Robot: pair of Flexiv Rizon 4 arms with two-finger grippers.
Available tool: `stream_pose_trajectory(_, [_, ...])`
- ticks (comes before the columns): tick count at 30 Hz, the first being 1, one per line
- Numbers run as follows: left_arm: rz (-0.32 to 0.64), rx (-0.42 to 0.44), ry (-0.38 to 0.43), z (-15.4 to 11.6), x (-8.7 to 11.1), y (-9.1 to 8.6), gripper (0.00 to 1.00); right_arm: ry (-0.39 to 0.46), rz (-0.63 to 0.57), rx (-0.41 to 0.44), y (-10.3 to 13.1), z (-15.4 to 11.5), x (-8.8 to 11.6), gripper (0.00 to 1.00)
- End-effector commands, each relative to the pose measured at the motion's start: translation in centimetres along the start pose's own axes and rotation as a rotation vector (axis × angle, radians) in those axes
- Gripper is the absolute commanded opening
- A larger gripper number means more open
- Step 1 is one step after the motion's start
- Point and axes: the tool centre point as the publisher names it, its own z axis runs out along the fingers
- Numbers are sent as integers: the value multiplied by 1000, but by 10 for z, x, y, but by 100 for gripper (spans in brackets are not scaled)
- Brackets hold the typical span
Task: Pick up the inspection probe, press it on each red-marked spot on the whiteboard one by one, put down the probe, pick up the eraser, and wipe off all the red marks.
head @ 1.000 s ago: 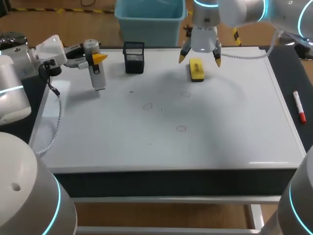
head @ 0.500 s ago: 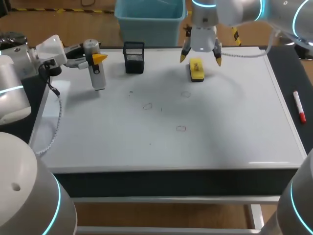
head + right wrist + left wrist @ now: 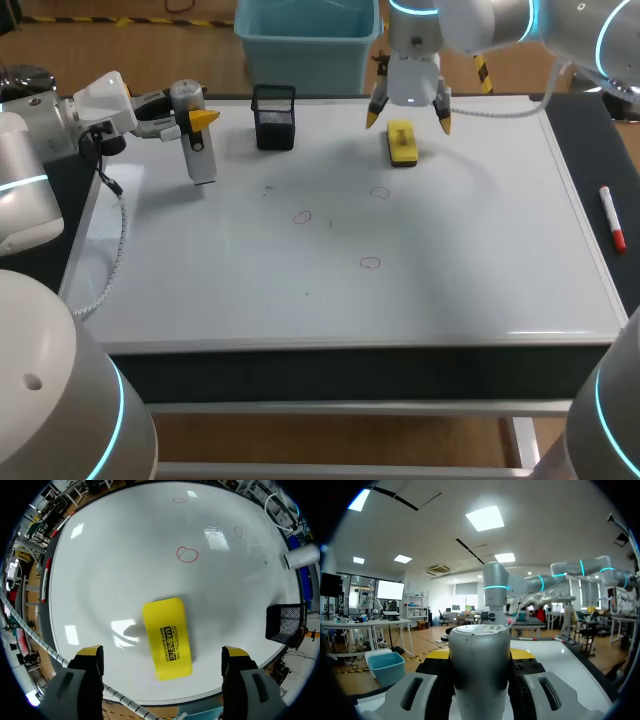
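The inspection probe [image 3: 199, 145], a white and silver cylinder, hangs upright over the whiteboard's [image 3: 460, 250] far left corner, with my left gripper [image 3: 192, 118] shut on it. In the left wrist view the probe [image 3: 480, 667] fills the space between the fingers. The yellow eraser [image 3: 402, 142] lies flat near the far edge. Straight above it my right gripper [image 3: 408, 120] stands wide open, one yellow tip on each side, touching nothing. The right wrist view shows the eraser [image 3: 167, 636] below that gripper [image 3: 162, 653]. Three small red circles [image 3: 302, 216] [image 3: 379, 192] [image 3: 370, 263] mark the board's middle.
A black mesh holder [image 3: 274, 117] stands on the far edge between the probe and the eraser, and shows beside the eraser in the right wrist view [image 3: 285, 622]. A red marker [image 3: 611, 218] lies on the dark strip right of the board.
My right gripper has shifted very slightly over the eraser, staying open. The left arm and the probe have not moved.
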Motion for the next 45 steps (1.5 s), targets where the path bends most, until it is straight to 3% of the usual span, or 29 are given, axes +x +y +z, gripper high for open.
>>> stream_pose_trajectory(1, [2,3,0,0,0,0,0,-28,-50,1,3,0,4,100])
stream_pose_trajectory(13, [2,3,0,0,0,0,0,-54,-121,19,12,11,6,100])
stream_pose_trajectory(29, [2,3,0,0,0,0,0,-19,-128,25,11,18,4,100])
stream_pose_trajectory(32, [2,3,0,0,0,0,0,-16,-132,27,11,17,3,94])
stream_pose_trajectory(33, [2,3,0,0,0,0,0,-14,-132,28,11,17,3,90])
stream_pose_trajectory(35, [2,3,0,0,0,0,0,-12,-133,30,10,17,2,72])
stream_pose_trajectory(36, [2,3,0,0,0,0,0,-10,-133,31,10,17,2,53])
stream_pose_trajectory(38, [2,3,0,0,0,0,0,-6,-132,34,10,17,1,27])
stream_pose_trajectory(39, [2,3,0,0,0,0,0,-5,-132,37,10,16,1,6])
stream_pose_trajectory(40, [2,3,0,0,0,0,0,-2,-133,41,11,15,0,0])
stream_pose_trajectory(45, [2,3,0,0,0,0,0,0,-135,46,10,14,0,0])
